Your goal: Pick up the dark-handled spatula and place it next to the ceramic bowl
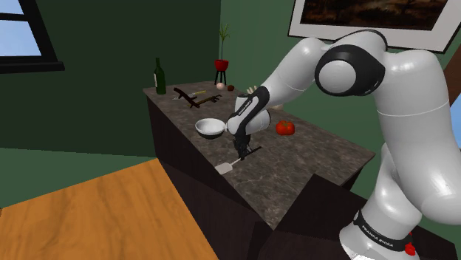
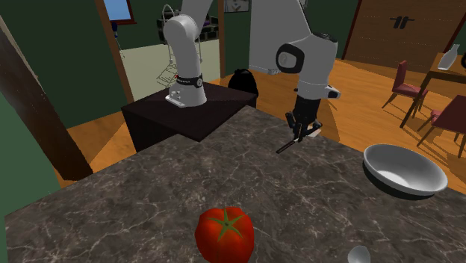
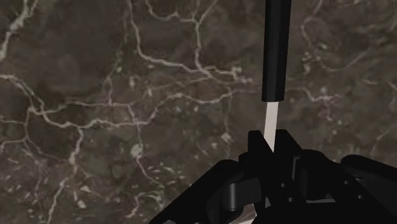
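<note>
Jaws: clamped the spatula (image 3: 277, 51) at its pale neck, beside the dark handle.
Handling: looked light, stiff, slick; the off-centre hold might pivot.
Place: near the bowl (image 1: 210, 130), not touching.

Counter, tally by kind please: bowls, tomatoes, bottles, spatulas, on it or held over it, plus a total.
bowl: 1
tomato: 1
bottle: 1
spatula: 1, held by the gripper
Total: 4
Small far-end bits are too small to name; not counted.

The spatula (image 3: 276, 51) runs off the frame's edge handle-first; its pale end, apparently clasped, hides behind the fingers (image 3: 256, 153).
</note>
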Tool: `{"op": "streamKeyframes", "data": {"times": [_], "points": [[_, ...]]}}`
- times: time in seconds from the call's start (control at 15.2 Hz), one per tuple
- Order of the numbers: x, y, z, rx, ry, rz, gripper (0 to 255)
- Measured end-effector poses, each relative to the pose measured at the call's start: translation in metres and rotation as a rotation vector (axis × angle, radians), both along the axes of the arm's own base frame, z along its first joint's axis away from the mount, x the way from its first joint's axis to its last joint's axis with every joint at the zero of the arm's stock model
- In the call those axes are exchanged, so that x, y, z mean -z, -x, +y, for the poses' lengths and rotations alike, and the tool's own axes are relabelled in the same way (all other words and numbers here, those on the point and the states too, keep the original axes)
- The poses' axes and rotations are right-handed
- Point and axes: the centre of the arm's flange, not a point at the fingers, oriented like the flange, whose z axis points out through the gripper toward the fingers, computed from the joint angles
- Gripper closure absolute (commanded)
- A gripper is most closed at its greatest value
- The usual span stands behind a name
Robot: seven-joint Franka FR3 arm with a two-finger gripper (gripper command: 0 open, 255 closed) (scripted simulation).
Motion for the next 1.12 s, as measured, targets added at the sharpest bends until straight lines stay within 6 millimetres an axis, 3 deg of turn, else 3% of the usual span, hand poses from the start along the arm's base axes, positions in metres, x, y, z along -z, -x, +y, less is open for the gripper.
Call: {"op": "streamKeyframes", "data": {"times": [0.2, 0.26, 0.66, 0.92, 1.12], "points": [[0.0, 0.0, 0.0, 0.0, 0.0, 0.0, 255], [0.001, 0.0, 0.0, 0.0, 0.0, 0.0, 0], [0.001, 0.0, 0.0, 0.0, 0.0, 0.0, 0], [-0.038, -0.003, 0.003, 0.0, 0.0, -0.002, 0], [-0.048, -0.001, 0.003, 0.0, 0.0, -0.001, 0]]}}
